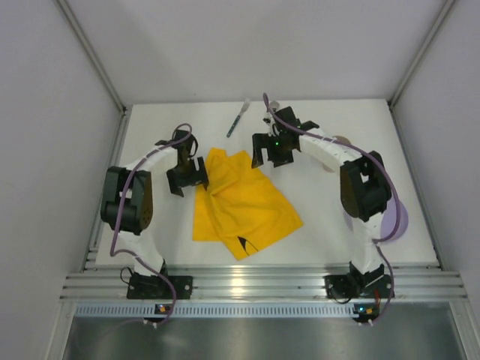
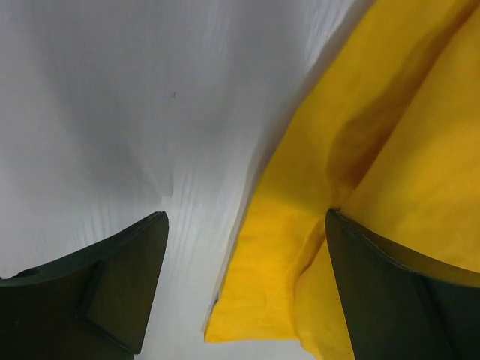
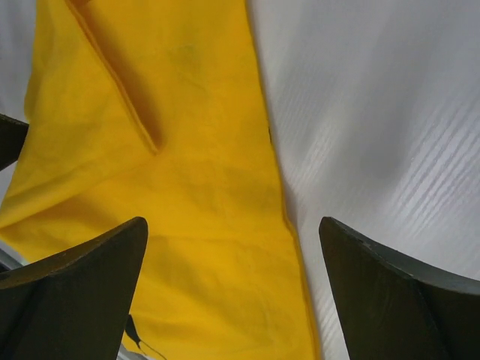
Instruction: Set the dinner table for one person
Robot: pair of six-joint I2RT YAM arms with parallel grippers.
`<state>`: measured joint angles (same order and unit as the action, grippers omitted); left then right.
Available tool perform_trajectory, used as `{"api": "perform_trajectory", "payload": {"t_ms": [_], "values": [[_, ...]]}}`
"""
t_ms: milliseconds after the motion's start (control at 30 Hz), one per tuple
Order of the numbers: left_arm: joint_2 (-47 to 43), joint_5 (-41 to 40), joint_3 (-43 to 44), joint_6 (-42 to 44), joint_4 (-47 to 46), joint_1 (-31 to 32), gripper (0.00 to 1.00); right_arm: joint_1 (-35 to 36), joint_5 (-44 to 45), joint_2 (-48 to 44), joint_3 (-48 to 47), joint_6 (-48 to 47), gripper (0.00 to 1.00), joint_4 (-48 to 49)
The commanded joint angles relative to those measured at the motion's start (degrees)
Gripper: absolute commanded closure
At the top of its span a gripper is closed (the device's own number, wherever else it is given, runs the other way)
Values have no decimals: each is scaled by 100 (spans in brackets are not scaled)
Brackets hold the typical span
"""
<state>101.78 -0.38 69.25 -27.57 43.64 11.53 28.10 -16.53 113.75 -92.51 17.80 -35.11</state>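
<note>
Left fingers point(image 2: 105, 292) are spread wide with nothing in them, straddling the far left edge of the cloth point(image 1: 244, 202), one over yellow and one over bare worktop point(image 1: 322, 240). Right fingers point(image 3: 75, 285) are wide apart and empty too, above the cloth's far right edge. The white worktop lies under both arms, the rumpled cloth at its middle and the rail point(image 1: 262, 285) on its near side.

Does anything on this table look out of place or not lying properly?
Yes. The yellow cloth lies crumpled and turned at an angle on the table, with folds across it instead of lying flat. The left pincer and the right pincer hang open over its edges; neither holds it.
</note>
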Motion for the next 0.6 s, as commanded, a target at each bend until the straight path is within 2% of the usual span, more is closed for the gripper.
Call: {"api": "perform_trajectory", "payload": {"t_ms": [0,133,200,367,567], "values": [[544,232,632,261,-470,-116,10,-120,-289,410,-652,74,2,48],[1177,380,1292,419,-400,-239,13,-120,-333,919,-1102,250,2,22],[1379,530,1415,489,-365,-283,20,-112,-368,1175,-1278,363,2,57],[1398,1013,1152,402,-593,-318,37,-76,-675,1632,-1349,715,2,355],[1397,1487,792,384,-874,-318,46,11,-877,1896,-1340,944,4,505]]}}
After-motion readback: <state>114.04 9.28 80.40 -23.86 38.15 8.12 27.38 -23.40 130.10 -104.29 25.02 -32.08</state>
